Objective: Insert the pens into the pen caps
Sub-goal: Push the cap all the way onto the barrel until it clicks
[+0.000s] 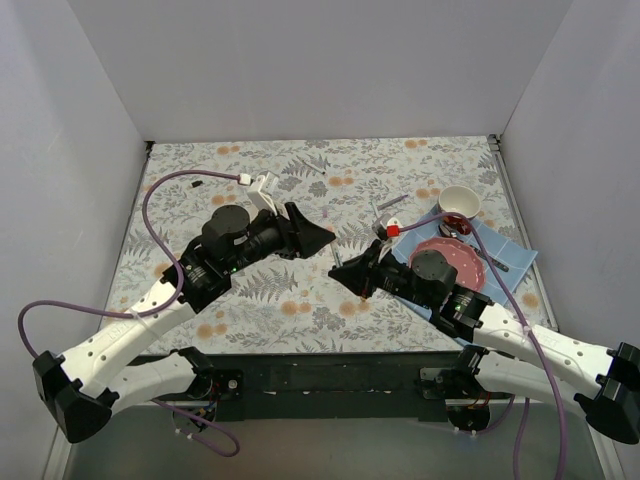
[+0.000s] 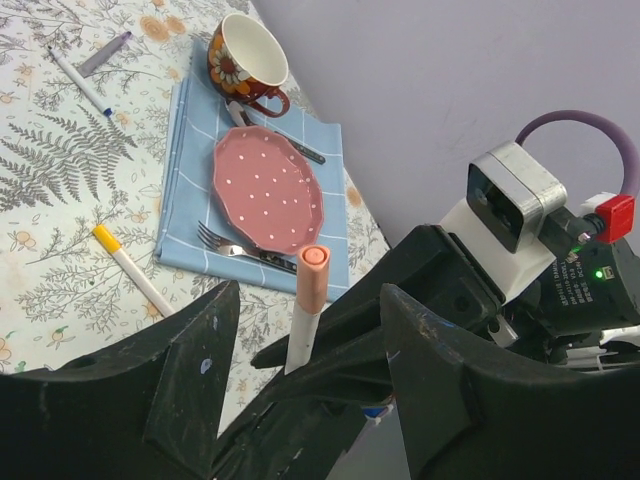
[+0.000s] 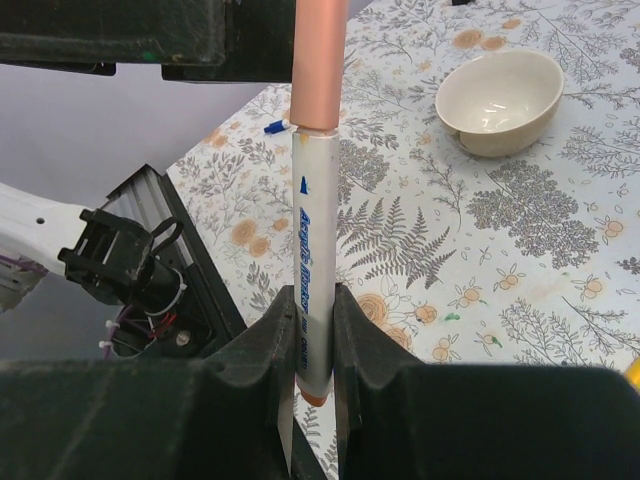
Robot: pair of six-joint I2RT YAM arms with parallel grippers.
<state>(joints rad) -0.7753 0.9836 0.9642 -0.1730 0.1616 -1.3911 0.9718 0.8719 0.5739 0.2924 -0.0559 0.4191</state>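
My right gripper (image 3: 312,300) is shut on a white-barrelled pen (image 3: 315,240) and holds it upright above the cloth. An orange-pink cap (image 3: 318,70) sits on the pen's upper end. In the left wrist view the capped pen (image 2: 308,300) stands between my left gripper's fingers (image 2: 190,360), which are wide apart and do not touch it. My left gripper (image 1: 322,240) is open and faces my right gripper (image 1: 347,272) mid-table. More pens lie on the cloth, among them a yellow-ended one (image 2: 130,268), two blue-ended ones (image 2: 80,82) and a purple-ended one (image 2: 105,52).
A blue napkin (image 2: 185,150) carries a pink dotted plate (image 2: 268,188), a fork (image 2: 245,250) and a flowered cup (image 2: 245,62) at the right. A cream bowl (image 3: 500,100) stands on the patterned cloth (image 1: 250,290). White walls enclose the table.
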